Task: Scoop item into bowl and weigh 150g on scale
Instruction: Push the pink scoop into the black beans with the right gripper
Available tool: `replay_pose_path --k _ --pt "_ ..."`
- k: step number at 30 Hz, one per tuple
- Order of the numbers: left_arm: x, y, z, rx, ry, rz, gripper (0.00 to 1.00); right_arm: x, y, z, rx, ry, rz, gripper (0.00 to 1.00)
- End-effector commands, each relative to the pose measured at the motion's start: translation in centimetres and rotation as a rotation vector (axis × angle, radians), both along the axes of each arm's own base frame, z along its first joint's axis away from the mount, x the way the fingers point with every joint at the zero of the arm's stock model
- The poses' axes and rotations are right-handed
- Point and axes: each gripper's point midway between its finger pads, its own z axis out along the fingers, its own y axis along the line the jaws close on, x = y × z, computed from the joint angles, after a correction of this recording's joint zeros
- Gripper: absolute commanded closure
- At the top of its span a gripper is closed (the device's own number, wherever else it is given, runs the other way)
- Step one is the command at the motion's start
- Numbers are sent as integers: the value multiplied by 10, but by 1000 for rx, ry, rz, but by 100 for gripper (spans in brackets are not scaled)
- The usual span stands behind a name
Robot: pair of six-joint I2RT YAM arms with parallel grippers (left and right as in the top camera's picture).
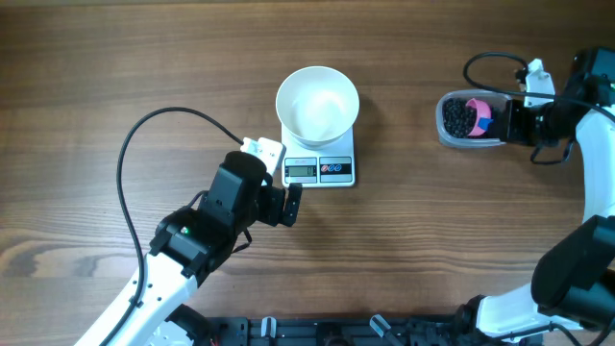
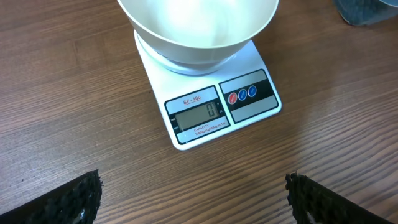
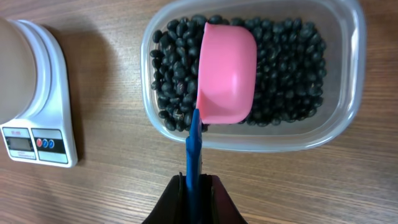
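Note:
The white bowl stands empty on the white scale, whose display reads 0. The item, black beans, fills a clear tub at the right. My right gripper is shut on the blue handle of a pink scoop; the scoop's cup sits over the beans inside the tub. My left gripper hangs open just in front of the scale, nothing between its fingers.
A black cable loops over the table left of the scale. Another cable arches behind the tub. Bare wood lies between the scale and the tub.

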Motion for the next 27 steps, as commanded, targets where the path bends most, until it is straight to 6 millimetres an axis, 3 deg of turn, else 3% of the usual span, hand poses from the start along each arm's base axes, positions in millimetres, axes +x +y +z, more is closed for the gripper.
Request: replay_pose_path --k 1,15,27 --pt "2 3 -1 22 -9 -1 0 2 11 -16 78 31 27 96" --pt "2 3 -1 22 -9 -1 0 0 17 -19 119 45 35 96" --pt "2 3 -1 22 -9 -1 0 0 2 -12 200 19 -43 96"
